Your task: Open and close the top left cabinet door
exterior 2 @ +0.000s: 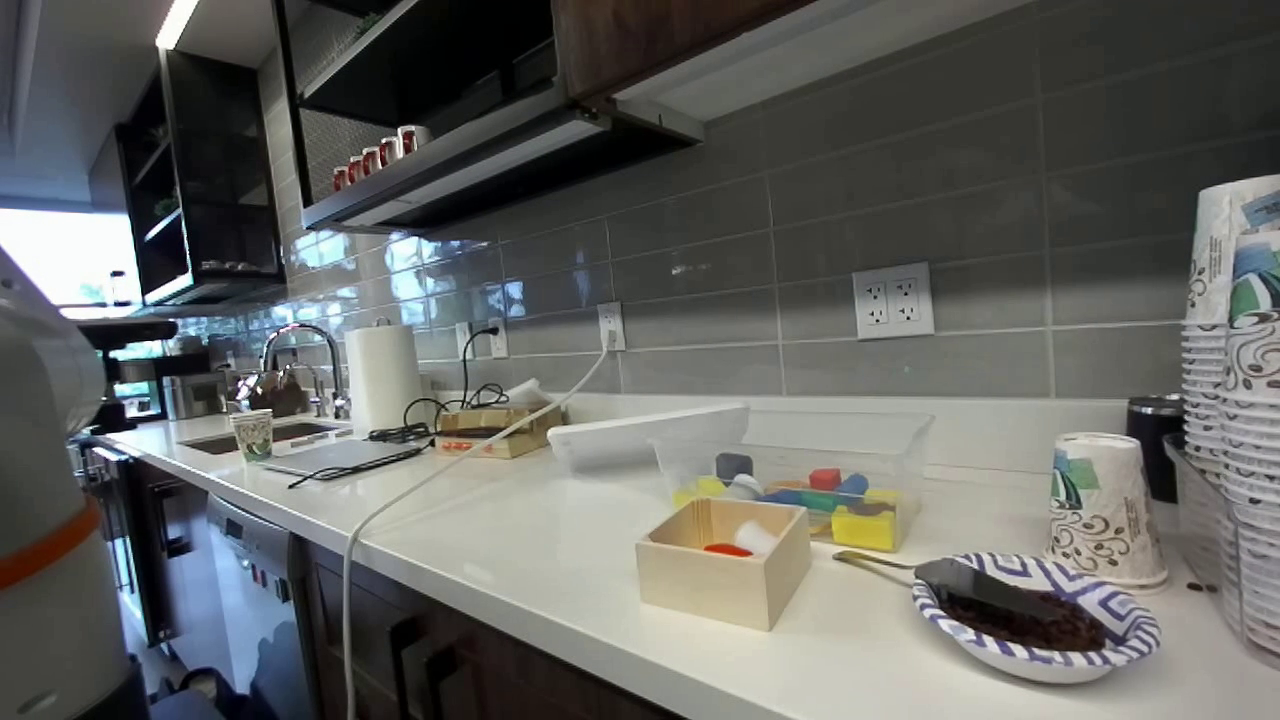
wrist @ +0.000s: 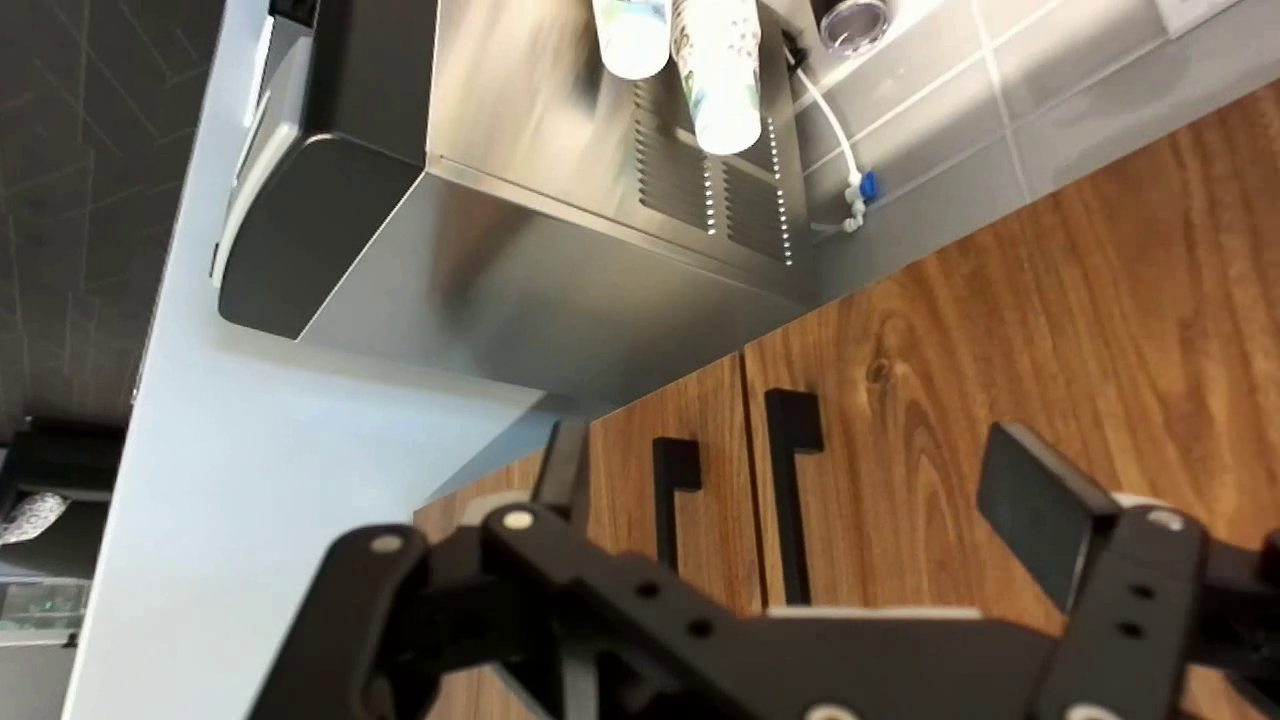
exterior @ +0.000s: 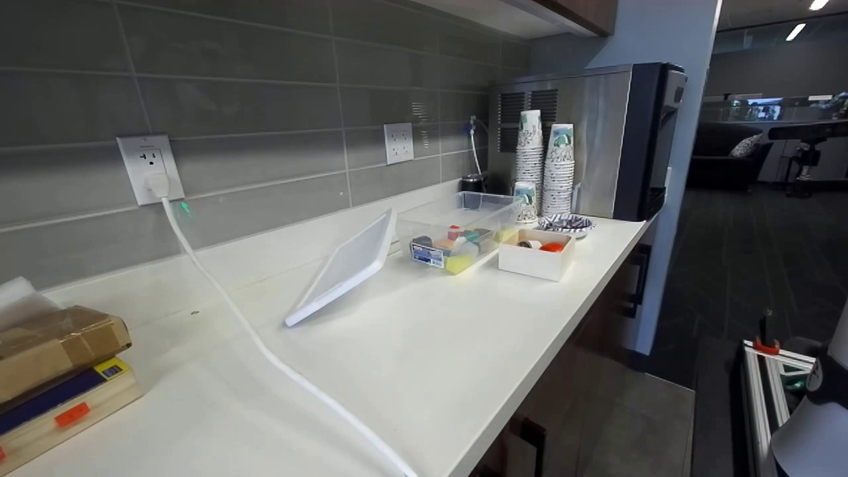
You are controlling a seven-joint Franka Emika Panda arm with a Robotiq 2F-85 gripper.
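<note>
The gripper is standing wide in the wrist view, its 2 fingers resting well apart. That view is showing the room upside down. Taken upright, the left door is filling that view's right side, sitting closed and meeting the right door edge to edge. The left handle and right handle, both black, are running along those edges, between the fingers in that view. The gripper is touching neither. The doors are hanging above the counter, and the cabinet is showing at the top of both exterior views. The arm is appearing at the edge of each. Cups are standing in stacks beside a machine. A clear bin is holding blocks, a white panel is tilting near it, and a box is sitting just beside it. A plate is carrying brown food. A cord is running across the counter from an outlet.
</note>
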